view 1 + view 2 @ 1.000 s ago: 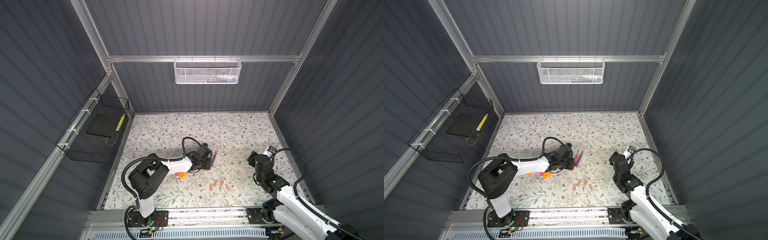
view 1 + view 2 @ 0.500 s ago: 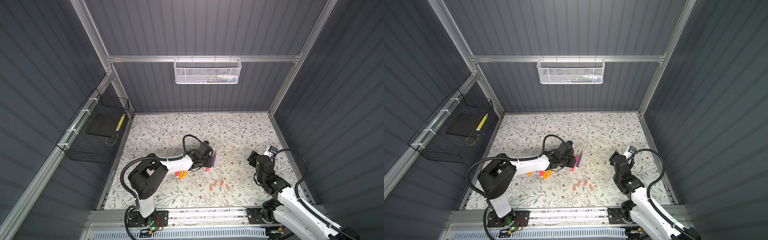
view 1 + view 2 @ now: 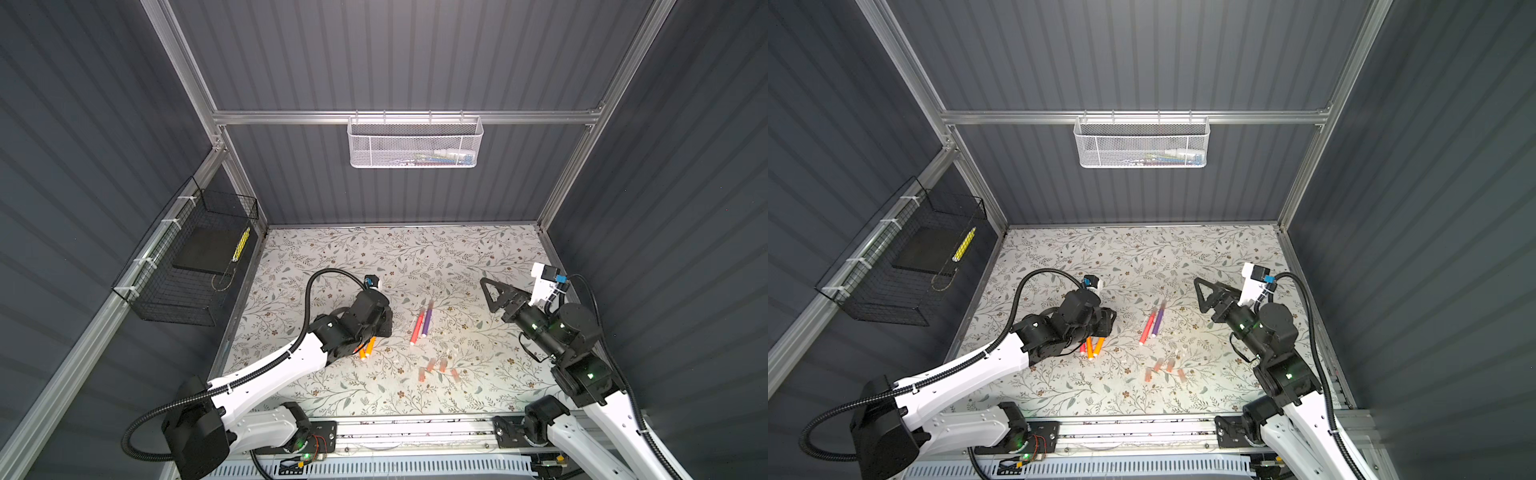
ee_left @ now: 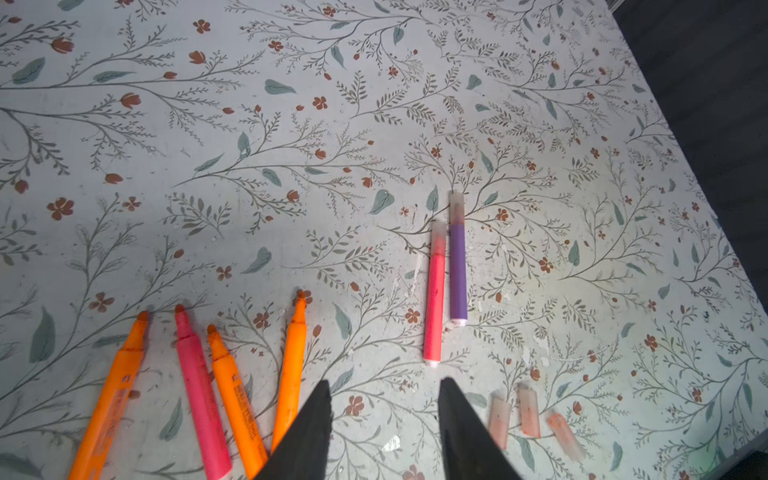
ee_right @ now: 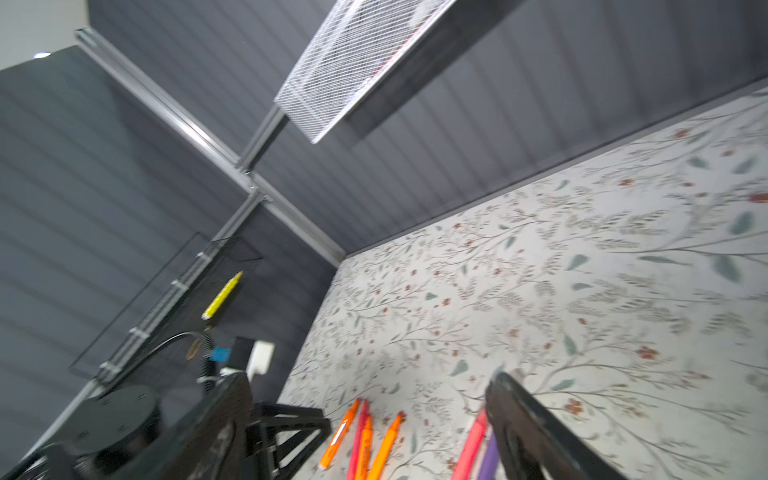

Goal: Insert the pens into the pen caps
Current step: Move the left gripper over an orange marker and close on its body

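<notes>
Claws are both released and empty: the left claw (image 4: 384, 381) hangs well above the surface (image 4: 291, 124) with its fingers apart, and the right claw (image 5: 369, 379) is spread wide, to the right of the pens. Four uncapped pens (image 4: 199, 386), three orange and one pink, lie fanned just beside the left claw. A pink pen (image 4: 434, 299) and a purple pen (image 4: 458, 274), each wearing a cap, lie touching side by side. Loose pen caps (image 4: 528, 411) lie near them.

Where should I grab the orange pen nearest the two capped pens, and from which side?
Probably the barrel of that orange pen just behind its taper, straight down, jaws across it. It lies flat, the next pen fans away there, and the tip is left free.
</notes>
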`<state>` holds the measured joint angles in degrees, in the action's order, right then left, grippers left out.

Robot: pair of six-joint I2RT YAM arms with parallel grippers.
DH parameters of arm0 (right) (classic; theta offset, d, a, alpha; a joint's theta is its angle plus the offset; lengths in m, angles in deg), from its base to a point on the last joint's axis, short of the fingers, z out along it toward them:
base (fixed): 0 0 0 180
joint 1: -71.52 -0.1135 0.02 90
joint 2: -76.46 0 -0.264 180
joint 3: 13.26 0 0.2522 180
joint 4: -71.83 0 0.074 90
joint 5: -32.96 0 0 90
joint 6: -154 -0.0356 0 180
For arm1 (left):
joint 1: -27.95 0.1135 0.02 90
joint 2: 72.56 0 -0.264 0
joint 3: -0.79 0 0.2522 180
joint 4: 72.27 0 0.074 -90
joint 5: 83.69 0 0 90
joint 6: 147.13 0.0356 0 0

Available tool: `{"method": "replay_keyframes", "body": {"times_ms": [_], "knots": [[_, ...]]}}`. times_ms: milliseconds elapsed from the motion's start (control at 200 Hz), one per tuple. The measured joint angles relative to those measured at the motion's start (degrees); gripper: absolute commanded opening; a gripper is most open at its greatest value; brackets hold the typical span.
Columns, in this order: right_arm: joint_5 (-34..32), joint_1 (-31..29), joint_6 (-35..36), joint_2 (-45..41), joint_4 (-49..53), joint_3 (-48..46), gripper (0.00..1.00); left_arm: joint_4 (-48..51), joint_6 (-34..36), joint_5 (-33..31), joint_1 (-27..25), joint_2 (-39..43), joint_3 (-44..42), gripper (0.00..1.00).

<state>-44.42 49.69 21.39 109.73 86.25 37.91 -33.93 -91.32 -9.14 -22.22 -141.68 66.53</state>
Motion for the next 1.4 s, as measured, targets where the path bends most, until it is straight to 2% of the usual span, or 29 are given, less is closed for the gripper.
{"method": "replay_keyframes", "body": {"times_ms": [155, 370, 725, 1115, 1401], "knots": [[1.79, -0.09, -0.7, -0.31, 1.22, 2.03, 0.92, 4.9, 0.04, 1.27, 0.0, -4.24, 2.45, 0.4], [1.25, -0.09, -1.01, -1.4, 1.11, 1.86, 0.91, 7.82, 0.04, 2.43, 0.0, -6.49, -2.97, 0.43], [-0.31, -0.09, -0.28, -1.38, 1.11, -2.47, 0.94, 4.83, 0.13, 4.37, 0.0, -11.41, -6.03, 0.42], [-4.76, 0.09, 0.26, 3.93, 1.49, -6.54, 0.94, 1.03, 1.44, 6.27, 2.29, -19.47, -6.03, 0.39], [-5.38, 0.09, 0.2, 4.94, 1.03, -6.78, 0.94, 1.68, 3.13, 5.73, 2.34, -17.79, -5.35, 0.46]]}}
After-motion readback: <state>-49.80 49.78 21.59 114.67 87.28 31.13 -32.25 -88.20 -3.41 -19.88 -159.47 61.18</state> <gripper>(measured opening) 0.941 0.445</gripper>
